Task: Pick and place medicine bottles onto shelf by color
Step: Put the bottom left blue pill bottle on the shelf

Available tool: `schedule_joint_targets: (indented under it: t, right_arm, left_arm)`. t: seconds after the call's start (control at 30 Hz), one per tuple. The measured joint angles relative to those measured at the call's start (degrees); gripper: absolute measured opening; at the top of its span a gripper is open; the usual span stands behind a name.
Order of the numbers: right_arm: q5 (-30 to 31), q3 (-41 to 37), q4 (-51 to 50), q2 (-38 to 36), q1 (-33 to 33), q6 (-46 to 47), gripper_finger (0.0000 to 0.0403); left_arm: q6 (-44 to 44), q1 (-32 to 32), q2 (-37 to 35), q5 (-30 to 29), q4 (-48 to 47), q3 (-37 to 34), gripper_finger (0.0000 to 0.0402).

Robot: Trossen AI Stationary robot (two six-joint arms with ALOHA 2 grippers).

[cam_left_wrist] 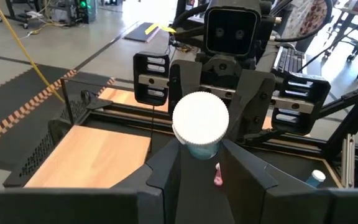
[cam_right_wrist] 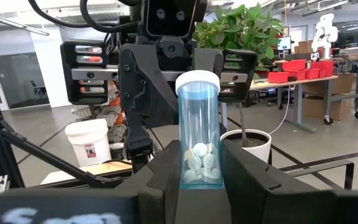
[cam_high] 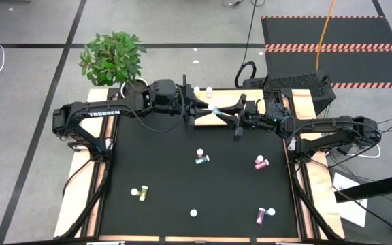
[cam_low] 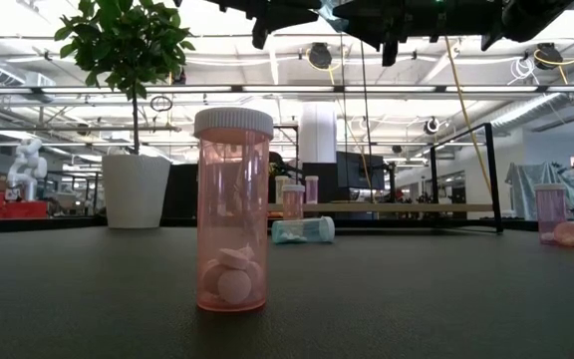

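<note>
Both my grippers meet on one blue bottle above the far edge of the table.

Nearest in the low view, a pink bottle (cam_low: 232, 209) stands upright at centre frame, with a blue bottle lying on its side (cam_low: 303, 230) behind it and the plant pot (cam_low: 135, 189) at left. From above, loose bottles dot the lower half of the black mat (cam_high: 162, 170). At upper centre, my left gripper (cam_high: 197, 107) and right gripper (cam_high: 235, 116) face each other, each narrowly closed on the blue bottle (cam_right_wrist: 199, 138), which shows its white cap (cam_left_wrist: 200, 117) to the left wrist camera. The wooden shelf (cam_left_wrist: 98, 152) lies just beneath, by the table's far edge.
</note>
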Motion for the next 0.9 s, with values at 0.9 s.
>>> schedule_joint_targets:
  t: [0.9]
  right_arm:
    - [0.0,0.0,0.4,0.0,0.0,-0.8,0.0098]
  left_arm:
    - [-1.4,0.0,0.0,0.0,-0.5,0.0,0.004]
